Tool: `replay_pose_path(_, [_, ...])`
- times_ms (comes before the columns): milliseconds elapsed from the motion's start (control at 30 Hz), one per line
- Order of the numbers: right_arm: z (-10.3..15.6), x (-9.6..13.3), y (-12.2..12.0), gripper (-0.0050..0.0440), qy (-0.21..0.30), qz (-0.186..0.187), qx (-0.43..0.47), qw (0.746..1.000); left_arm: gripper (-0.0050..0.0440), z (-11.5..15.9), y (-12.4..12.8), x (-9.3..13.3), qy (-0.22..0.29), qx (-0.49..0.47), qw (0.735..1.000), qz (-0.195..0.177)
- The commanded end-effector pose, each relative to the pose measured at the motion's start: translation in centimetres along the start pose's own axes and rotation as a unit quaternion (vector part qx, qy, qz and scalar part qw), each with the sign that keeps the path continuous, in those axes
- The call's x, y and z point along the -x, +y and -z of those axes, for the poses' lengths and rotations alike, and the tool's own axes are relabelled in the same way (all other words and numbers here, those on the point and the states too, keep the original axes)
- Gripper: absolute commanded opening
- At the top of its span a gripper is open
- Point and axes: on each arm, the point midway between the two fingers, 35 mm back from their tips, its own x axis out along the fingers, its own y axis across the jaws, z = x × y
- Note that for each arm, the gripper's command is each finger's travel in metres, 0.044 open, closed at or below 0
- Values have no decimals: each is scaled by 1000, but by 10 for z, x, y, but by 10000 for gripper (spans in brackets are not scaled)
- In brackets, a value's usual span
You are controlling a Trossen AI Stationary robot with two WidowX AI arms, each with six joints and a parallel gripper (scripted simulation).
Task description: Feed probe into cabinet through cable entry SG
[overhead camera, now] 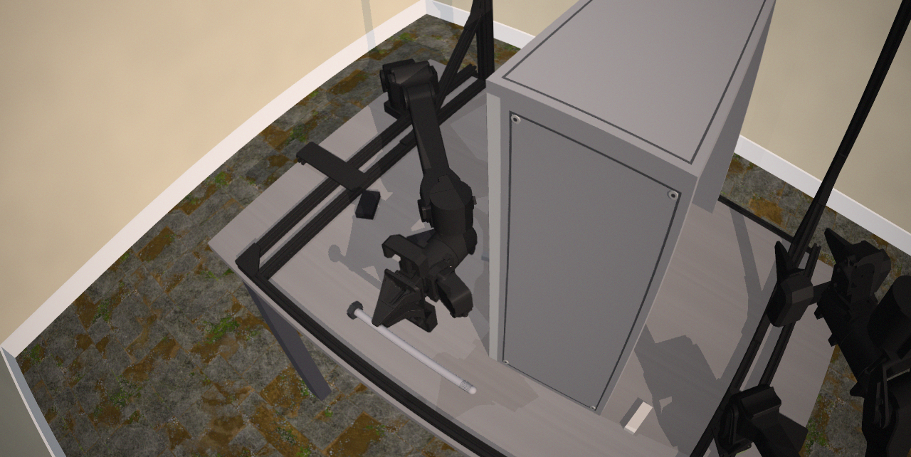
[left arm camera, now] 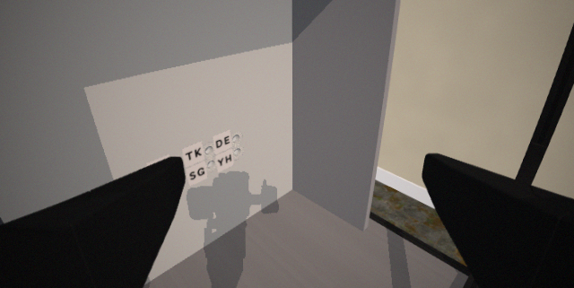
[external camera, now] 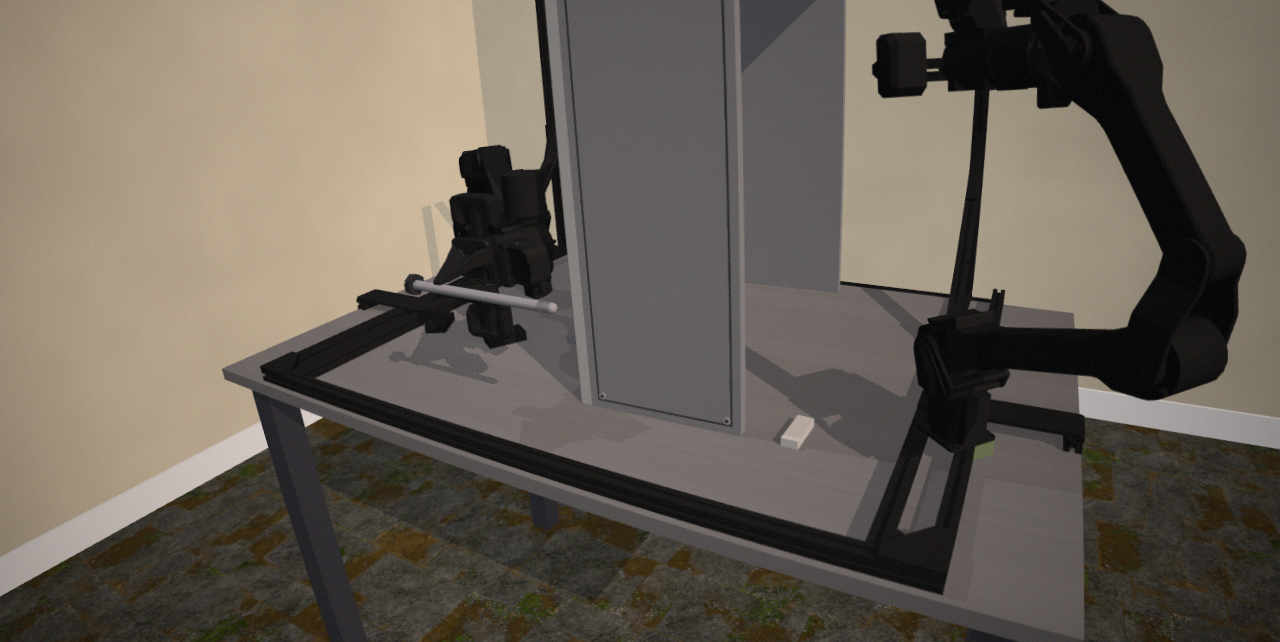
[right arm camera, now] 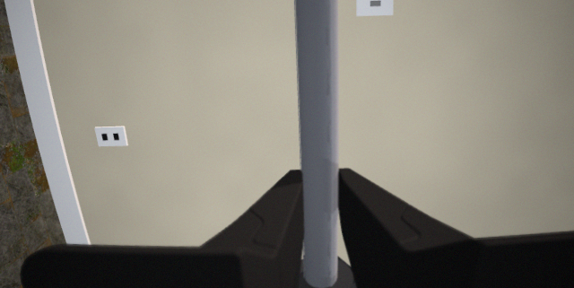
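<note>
White block lies on the table near the grey cabinet.

- A gray table bears a tall gray cabinet.
- A small white block lies near the cabinet's base.

Grey probe apparently pinched in claw, 2 wall plates

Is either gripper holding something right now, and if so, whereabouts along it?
The right gripper holds the probe by its shaft, near the stop nut end. The left holds nothing.
</note>
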Motion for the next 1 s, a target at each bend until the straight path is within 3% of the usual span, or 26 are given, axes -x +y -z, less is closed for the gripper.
replay_pose_path(0, [0, 0, -1, 0, 2, 2, 0, 1000, 440, 1, 0, 0, 1, 0, 1000, 1])
replay_pose_path(967, [0, 0, -1, 0, 2, 2, 0, 1000, 440, -5, 0, 2, -11, 15, 1000, 4])
